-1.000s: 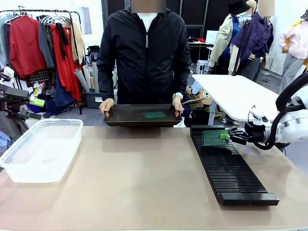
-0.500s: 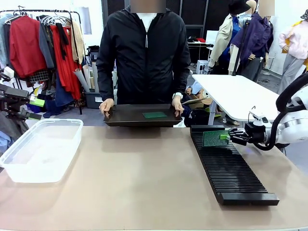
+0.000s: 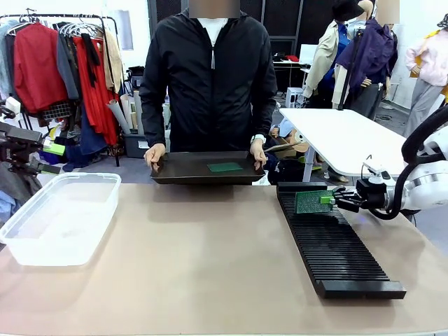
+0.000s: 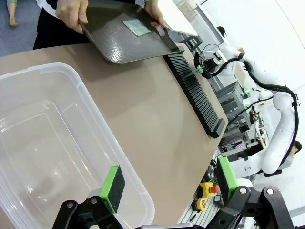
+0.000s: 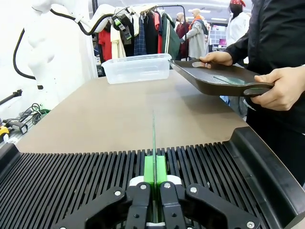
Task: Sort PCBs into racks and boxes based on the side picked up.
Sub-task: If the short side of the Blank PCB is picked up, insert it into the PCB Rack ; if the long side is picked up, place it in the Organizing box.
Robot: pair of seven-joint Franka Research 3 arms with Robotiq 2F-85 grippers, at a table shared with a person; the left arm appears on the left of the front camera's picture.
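Front view: the right jaws are clamped on the right-hand edge of a PCB (image 3: 313, 201). This held PCB stands upright on its long edge, its broad face toward the camera, over the far end of the rack (image 3: 336, 245). Whether its lower edge sits down in a slot cannot be told from here. The rack lies on the bench (image 3: 210, 266) and runs from beneath the jaws toward the camera. Well to the side of the jaws, across the bench, a person's hands (image 3: 155, 153) hold a dark tray (image 3: 189, 170) at the far edge. A second PCB (image 3: 225, 167) lies flat on the tray. The box (image 3: 59, 217) rests at the opposite end of the bench from the jaws.

Left wrist view: the left jaws are wide apart, green pads (image 4: 113, 182) facing each other with nothing between them. The box (image 4: 47, 129) lies directly under and ahead of them. Farther ahead are the tray (image 4: 109, 45) with the second PCB (image 4: 137, 27) on it, and the rack (image 4: 195, 93).

Right wrist view: the right jaws are pressed together on the held PCB (image 5: 154, 138). It is seen edge-on as a thin green line rising straight from between the pads. Under the jaws the ribs of the rack (image 5: 71, 176) run away in parallel, and the board lines up with the gap between two ribs. Ahead of the jaws and to one side, the person's hands (image 5: 283, 88) grip the tray (image 5: 209, 83). The box (image 5: 138, 67) stands far ahead across the bench.
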